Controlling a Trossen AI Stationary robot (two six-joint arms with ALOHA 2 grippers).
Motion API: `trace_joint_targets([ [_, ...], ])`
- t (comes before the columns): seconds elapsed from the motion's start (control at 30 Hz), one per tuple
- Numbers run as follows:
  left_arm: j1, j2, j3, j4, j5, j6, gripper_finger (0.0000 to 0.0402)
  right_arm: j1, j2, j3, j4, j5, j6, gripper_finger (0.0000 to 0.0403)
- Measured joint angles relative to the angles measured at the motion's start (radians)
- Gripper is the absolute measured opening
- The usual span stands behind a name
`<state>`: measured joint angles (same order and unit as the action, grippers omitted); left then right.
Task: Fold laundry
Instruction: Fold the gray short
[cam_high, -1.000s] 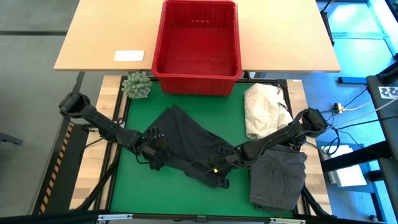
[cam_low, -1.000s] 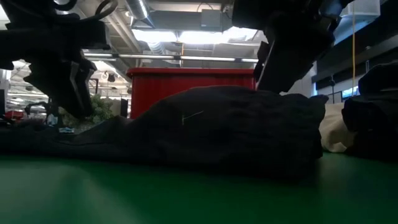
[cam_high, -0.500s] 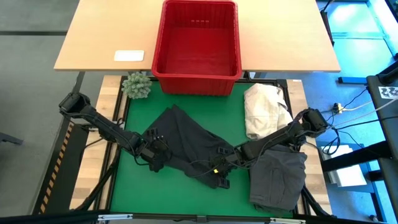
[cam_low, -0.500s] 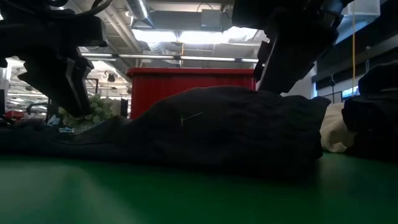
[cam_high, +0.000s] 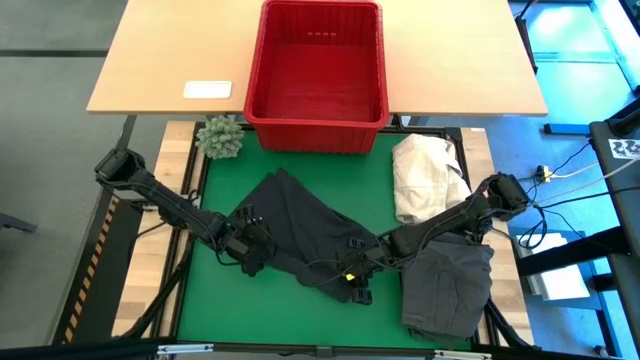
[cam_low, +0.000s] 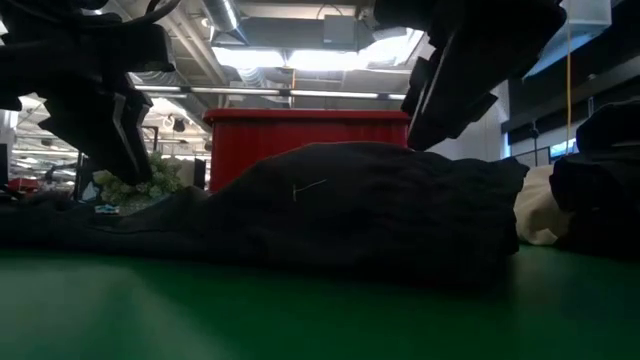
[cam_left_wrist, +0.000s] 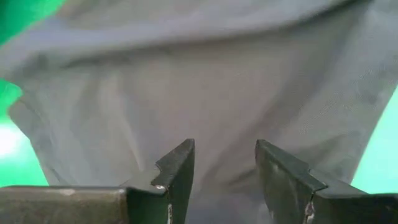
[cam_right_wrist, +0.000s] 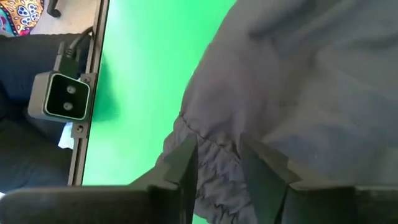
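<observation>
Since the earlier frame, right gripper (cam_high: 357, 288) has parted its fingers over the gathered hem of the dark crumpled cloth garment (cam_high: 305, 235), jaws narrowly apart. Left gripper (cam_high: 250, 252) hovers half-open above the garment's opposite edge. Garment lies mid green mat (cam_high: 275, 325), before the red plastic basket (cam_high: 316, 70).

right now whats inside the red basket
Nothing shows inside the red basket: the high view shows only its bare red floor and walls. The low view shows just its outer wall, with the dark garment in front.
</observation>
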<state>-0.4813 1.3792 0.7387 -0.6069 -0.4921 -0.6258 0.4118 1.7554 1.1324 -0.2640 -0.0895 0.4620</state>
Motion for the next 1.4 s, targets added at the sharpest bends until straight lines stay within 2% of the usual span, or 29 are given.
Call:
trace_joint_targets([
  [0.1,-0.011,0.0,0.0,0.002,-0.024,0.0,0.0155,0.0,0.0,0.0,0.008,0.0,-0.025,0.0119],
  [0.17,-0.019,0.0,0.0,0.002,-0.027,0.0,0.0135,0.0,0.0,0.0,0.012,0.001,-0.052,0.0119],
  [0.37,-0.034,0.0,0.0,0.011,-0.029,0.0,0.0024,-0.034,0.0,0.0,0.001,0.091,-0.142,0.0119],
  [0.43,-0.035,0.0,0.0,0.015,-0.029,0.0,0.0008,-0.062,0.0,0.0,0.0,0.131,-0.166,0.0119],
  [0.57,-0.035,0.0,0.0,0.02,-0.029,-0.009,0.0002,-0.138,0.0,0.0,-0.001,0.14,-0.203,0.0095],
  [0.73,-0.041,0.0,0.0,0.02,0.006,-0.052,0.0001,-0.232,0.0,0.0,-0.062,0.128,-0.217,0.0011],
  [0.9,-0.063,0.006,0.0,0.031,0.023,-0.08,0.0001,-0.281,0.0,-0.001,-0.13,0.147,-0.208,0.0014],
  [1.0,-0.071,0.02,0.0,0.032,0.03,-0.079,0.0001,-0.284,0.0,-0.003,-0.184,0.18,-0.201,0.0003],
  [1.13,-0.068,0.039,-0.013,0.045,0.031,-0.075,0.0,-0.28,0.0,-0.003,-0.246,0.187,-0.157,0.0008],
  [1.4,0.029,0.042,-0.141,0.068,0.098,-0.019,0.0,-0.28,0.02,-0.004,-0.332,0.187,-0.109,0.0005],
])
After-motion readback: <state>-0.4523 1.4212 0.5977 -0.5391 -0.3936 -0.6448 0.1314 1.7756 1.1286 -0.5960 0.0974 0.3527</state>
